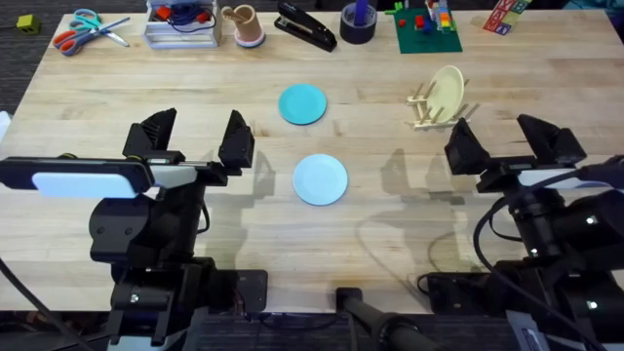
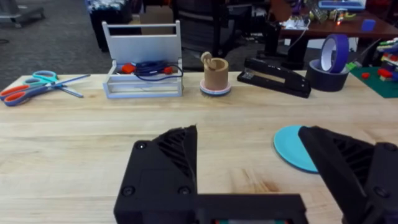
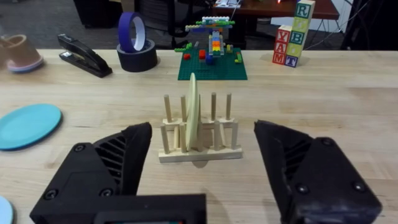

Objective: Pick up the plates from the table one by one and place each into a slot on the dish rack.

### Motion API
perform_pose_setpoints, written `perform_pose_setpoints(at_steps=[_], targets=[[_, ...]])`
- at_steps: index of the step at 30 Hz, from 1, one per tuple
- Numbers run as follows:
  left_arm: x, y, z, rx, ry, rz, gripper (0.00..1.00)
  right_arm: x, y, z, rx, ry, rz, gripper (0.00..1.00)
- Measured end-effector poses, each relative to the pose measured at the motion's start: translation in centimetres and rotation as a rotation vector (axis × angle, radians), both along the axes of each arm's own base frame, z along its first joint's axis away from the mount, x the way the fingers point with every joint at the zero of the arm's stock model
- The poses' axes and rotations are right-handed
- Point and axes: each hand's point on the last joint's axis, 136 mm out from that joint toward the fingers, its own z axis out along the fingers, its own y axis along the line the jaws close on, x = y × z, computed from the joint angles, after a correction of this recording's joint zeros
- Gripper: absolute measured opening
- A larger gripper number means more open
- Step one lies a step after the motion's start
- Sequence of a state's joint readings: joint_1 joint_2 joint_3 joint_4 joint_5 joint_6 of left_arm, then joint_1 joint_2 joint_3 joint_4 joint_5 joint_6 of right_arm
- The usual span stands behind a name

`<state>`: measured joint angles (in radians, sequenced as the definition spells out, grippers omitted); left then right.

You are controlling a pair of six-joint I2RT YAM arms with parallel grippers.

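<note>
Two plates lie flat on the wooden table (image 1: pixel 390 224): a brighter teal plate (image 1: pixel 302 104) (image 2: pixel 293 147) (image 3: pixel 28 126) farther back and a pale light-blue plate (image 1: pixel 320 179) nearer the arms. The small wooden dish rack (image 1: pixel 434 109) (image 3: pixel 199 140) stands at the right, with a cream-yellow plate (image 1: pixel 447 93) (image 3: pixel 193 112) upright in one slot. My left gripper (image 1: pixel 195 138) (image 2: pixel 249 168) hovers open left of the pale plate, holding nothing. Open and empty too, my right gripper (image 1: pixel 512 141) (image 3: pixel 202 174) sits just near of the rack.
Along the far edge sit scissors (image 1: pixel 86 29), a clear tray of small items (image 1: pixel 181 24), a tan cup (image 1: pixel 244 26), a black stapler (image 1: pixel 305 26), tape rolls (image 1: pixel 358 21), a green brick plate (image 1: pixel 427 29) and letter blocks (image 1: pixel 504 15).
</note>
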<state>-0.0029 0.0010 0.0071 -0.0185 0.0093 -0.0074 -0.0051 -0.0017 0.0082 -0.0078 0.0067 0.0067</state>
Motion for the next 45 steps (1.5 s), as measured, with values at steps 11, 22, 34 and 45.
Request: perform_pose_setpoints(at_steps=[11,22,34,45], targets=[[0.0,0.0,0.3,0.000,-0.012,0.000,0.993,0.0,0.0,-0.1,0.000,0.002,0.000,0.994],[-0.5,0.0,0.3,0.000,0.051,0.000,0.993,-0.1,0.0,2.7,0.000,-0.086,0.001,0.995],[-3.5,0.1,9.7,-0.002,0.026,0.003,0.993,-2.0,0.0,10.3,0.000,-0.104,0.001,0.995],[-3.2,0.0,11.7,-0.012,0.361,0.001,0.993,-2.3,0.1,13.6,0.002,0.121,0.004,0.995]])
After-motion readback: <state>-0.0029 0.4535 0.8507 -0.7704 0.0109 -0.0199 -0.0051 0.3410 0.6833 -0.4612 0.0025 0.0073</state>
